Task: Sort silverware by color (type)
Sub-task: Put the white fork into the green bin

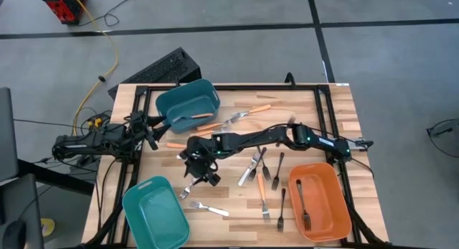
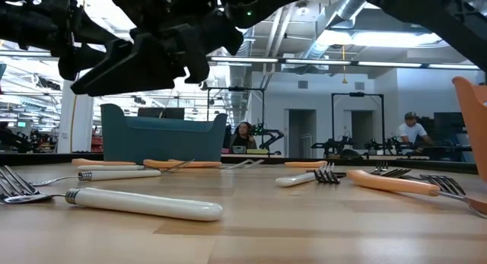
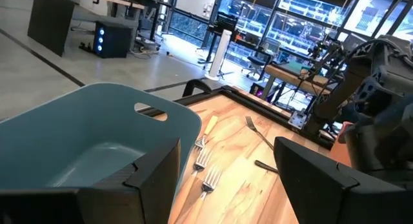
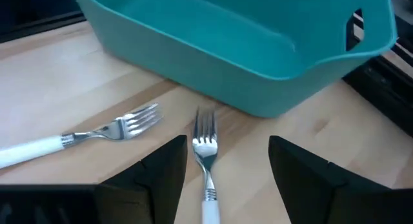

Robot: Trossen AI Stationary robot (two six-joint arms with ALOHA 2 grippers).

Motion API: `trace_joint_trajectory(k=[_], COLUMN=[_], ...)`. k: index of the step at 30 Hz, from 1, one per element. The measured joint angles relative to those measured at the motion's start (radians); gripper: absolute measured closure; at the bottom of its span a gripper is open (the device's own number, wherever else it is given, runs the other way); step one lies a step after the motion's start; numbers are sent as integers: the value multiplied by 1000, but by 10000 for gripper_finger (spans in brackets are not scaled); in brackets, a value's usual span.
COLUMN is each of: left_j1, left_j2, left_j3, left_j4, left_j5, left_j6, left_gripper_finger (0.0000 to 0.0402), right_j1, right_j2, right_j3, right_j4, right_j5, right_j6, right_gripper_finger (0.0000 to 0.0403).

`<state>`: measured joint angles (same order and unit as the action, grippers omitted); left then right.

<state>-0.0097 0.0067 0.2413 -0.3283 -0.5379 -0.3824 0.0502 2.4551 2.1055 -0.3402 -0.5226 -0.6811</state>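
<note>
High view: right gripper [image 1: 195,179] hangs near the table's [image 1: 237,206] front-left corner, by the front teal bin [image 1: 154,213].

Right wrist view: fingers apart, straddling a glossy white-handled fork [image 4: 205,161] with steel tines. Risk: the smooth handle slips, or the fingers nudge the neighbouring fork [image 4: 77,138].

Left wrist view: left fingers apart, idle.

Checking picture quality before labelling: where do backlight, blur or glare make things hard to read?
Low view: bright ceiling lights behind leave the dark robot arms as silhouettes, and the near white-handled fork looks soft. Right wrist view: evenly lit, the silver-tined fork crisp between the open fingers. High view: even light, no strong glare on the wooden table.
</note>
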Motion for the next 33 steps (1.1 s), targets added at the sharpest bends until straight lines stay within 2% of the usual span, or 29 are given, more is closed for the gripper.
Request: trace_joint_trajectory(k=[9,20,26,33], left_j1=[0,0,0,0], left_j2=[0,0,0,0], left_j3=[0,0,0,0], left_j4=[-15,-27,-34,-41], left_j5=[7,7,8,8], left_j6=[8,11,11,11], left_gripper_finger=[167,167,167,167], right_j1=[-8,-36,-19,-18], right_j2=[76,80,115,117], right_j3=[-4,2,1,0], right_j4=[28,-4,-24,-38], right_j5=[30,35,94,105], right_j6=[80,39,25,55], right_gripper_finger=[159,159,159,159])
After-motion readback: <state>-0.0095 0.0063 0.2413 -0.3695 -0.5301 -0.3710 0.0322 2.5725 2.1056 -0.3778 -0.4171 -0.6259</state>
